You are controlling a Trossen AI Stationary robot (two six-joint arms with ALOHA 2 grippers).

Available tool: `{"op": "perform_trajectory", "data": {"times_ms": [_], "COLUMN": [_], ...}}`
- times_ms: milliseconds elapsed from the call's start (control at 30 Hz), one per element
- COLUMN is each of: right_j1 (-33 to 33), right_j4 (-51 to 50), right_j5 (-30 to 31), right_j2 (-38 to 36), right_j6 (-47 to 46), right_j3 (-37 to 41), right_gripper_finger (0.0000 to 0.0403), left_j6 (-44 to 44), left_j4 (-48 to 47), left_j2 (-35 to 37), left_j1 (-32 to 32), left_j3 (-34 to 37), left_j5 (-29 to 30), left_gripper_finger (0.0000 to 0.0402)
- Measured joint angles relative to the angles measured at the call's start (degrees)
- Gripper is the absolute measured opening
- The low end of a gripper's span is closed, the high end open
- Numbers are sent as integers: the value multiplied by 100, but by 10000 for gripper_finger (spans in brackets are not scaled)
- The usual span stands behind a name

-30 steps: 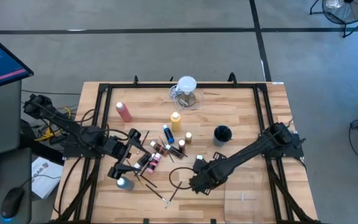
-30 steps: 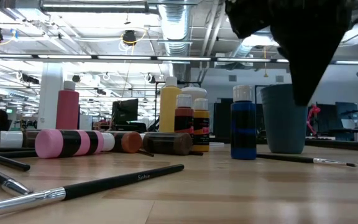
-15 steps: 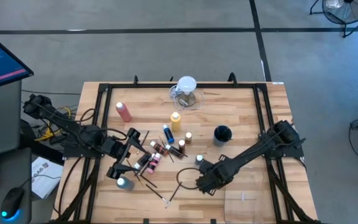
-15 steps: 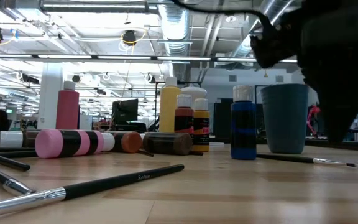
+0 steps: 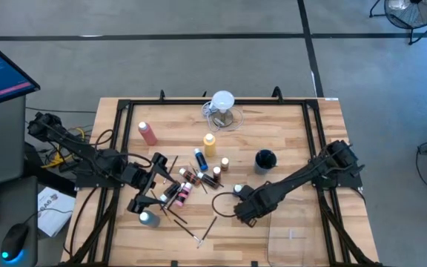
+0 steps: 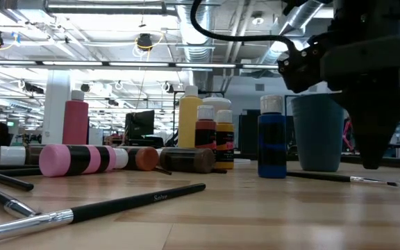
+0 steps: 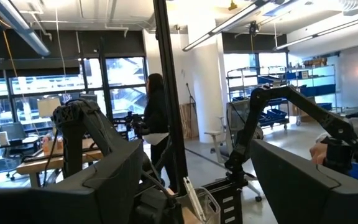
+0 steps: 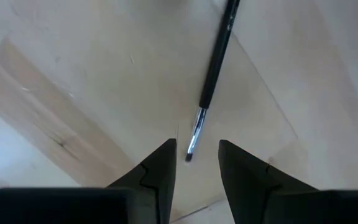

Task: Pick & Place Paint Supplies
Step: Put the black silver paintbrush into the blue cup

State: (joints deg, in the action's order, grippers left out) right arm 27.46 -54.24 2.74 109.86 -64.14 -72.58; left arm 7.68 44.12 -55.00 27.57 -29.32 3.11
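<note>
Right gripper (image 8: 196,163) pointed down above the wooden table (image 8: 73,74), fingers (image 8: 160,168) partly open, holding nothing, thin dark paintbrush (image 8: 213,74) flat on the table, bristle tip lying in the gap between the fingertips, left gripper (image 5: 148,202) beside the bottle cluster, fingers spread wide, empty

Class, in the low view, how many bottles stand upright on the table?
5: pink bottle leftmost; tall yellow bottle, small red bottle and small yellow bottle mid-table; blue bottle beside the cup. Others may be hidden.
</note>
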Motion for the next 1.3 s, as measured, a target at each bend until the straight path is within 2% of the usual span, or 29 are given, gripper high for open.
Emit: {"op": "perform_trajectory", "data": {"times_ms": [267, 867, 1033, 1200, 1300], "right_j1": [-22, -227, -320, -351, -352], "right_j4": [396, 654, 763, 769, 764], "right_j5": [-434, -402, -411, -354, -339], "right_j2": [4, -17, -28, -27, -26], "right_j6": [2, 125, 47, 66, 110], "right_j3": [377, 589, 764, 798, 798], "right_gripper_finger": [114, 108, 80, 14, 10], "left_j6": [-61, -66, -66, -66, -66], "left_j4": [-2, 0, 0, 0, 0], "left_j2": [0, 0, 0, 0, 0], "left_j1": [2, 4, 4, 4, 4], "left_j3": [0, 0, 0, 0, 0], "left_j5": [0, 0, 0, 0, 0], "left_gripper_finger": [284, 284, 284, 284, 284]}}
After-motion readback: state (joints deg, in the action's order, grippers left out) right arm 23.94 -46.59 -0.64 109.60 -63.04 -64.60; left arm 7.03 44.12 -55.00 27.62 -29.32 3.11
